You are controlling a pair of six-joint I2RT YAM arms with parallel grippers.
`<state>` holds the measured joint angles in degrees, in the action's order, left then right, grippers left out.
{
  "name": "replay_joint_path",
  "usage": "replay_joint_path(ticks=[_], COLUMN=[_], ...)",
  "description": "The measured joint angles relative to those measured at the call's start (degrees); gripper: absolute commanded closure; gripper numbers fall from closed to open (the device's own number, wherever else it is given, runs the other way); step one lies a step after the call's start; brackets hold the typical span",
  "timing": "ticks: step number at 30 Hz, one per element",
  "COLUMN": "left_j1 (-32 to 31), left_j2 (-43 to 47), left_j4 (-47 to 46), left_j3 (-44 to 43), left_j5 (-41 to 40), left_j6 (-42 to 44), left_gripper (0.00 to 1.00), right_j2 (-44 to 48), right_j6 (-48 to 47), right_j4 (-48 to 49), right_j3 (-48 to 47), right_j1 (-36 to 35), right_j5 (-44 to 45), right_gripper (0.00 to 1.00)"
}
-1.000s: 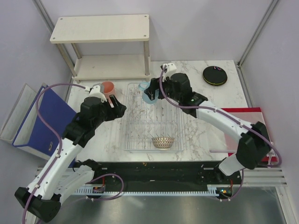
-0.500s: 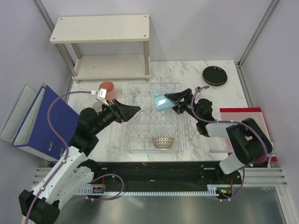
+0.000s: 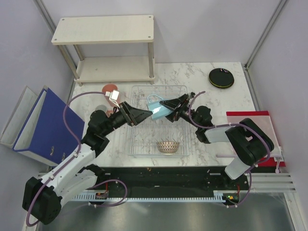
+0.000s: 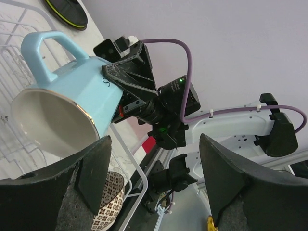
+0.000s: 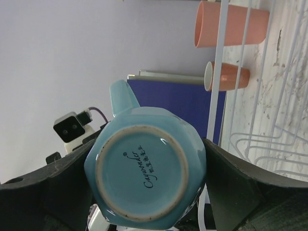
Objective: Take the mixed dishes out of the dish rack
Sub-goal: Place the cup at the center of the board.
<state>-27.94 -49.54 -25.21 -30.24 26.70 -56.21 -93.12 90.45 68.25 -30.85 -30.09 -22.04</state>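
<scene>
right gripper (image 3: 165, 107) clamped on the light blue cup (image 4: 67, 96), fingers pressing its sides near the base; cup held off the surface over the far part of the dish rack (image 3: 155, 132), tipped on its side, mouth toward the left gripper (image 3: 143, 115), handle up in the left wrist view; right wrist view shows the cup's round base with a printed mark, wedged between the two pads; left gripper jaws spread wide, nothing between them, tips just short of the cup's rim, contact can't be told; small net-patterned beige bowl (image 3: 167, 146) on its side in the near end of the rack; two salmon pink cups (image 5: 231, 23) (image 5: 228, 76) on the marble table (image 3: 216, 103) outside the rack, on its left side; black plate (image 3: 221, 77) with lime edge at the far right of the table, well apart from the rack; wooden shelf (image 3: 103, 30) at the far left; blue binder (image 3: 48, 125) off the left edge
</scene>
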Motion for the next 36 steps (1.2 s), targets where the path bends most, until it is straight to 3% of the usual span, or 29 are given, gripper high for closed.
replay_joint_path(ticks=[13, 25, 36], left_j1=[-1.6, -2.2, -2.1], left_j2=[-3.1, 4.4, 0.8], left_j4=[-2.6, -2.6, -0.6], left_j3=[0.0, 0.0, 0.0], left_j5=[0.0, 0.3, -0.1], left_j6=[-0.1, 0.0, 0.2], left_gripper=[0.23, 0.21, 0.22], right_j2=[0.5, 11.0, 14.4], right_j6=[-2.8, -14.3, -17.4], right_j4=[-0.2, -3.1, -1.4], right_j3=[-1.3, -3.9, -4.1], right_j1=[-3.8, -3.7, -5.0], right_j5=[-0.4, -0.5, -2.9], right_gripper=[1.00, 1.00, 1.00])
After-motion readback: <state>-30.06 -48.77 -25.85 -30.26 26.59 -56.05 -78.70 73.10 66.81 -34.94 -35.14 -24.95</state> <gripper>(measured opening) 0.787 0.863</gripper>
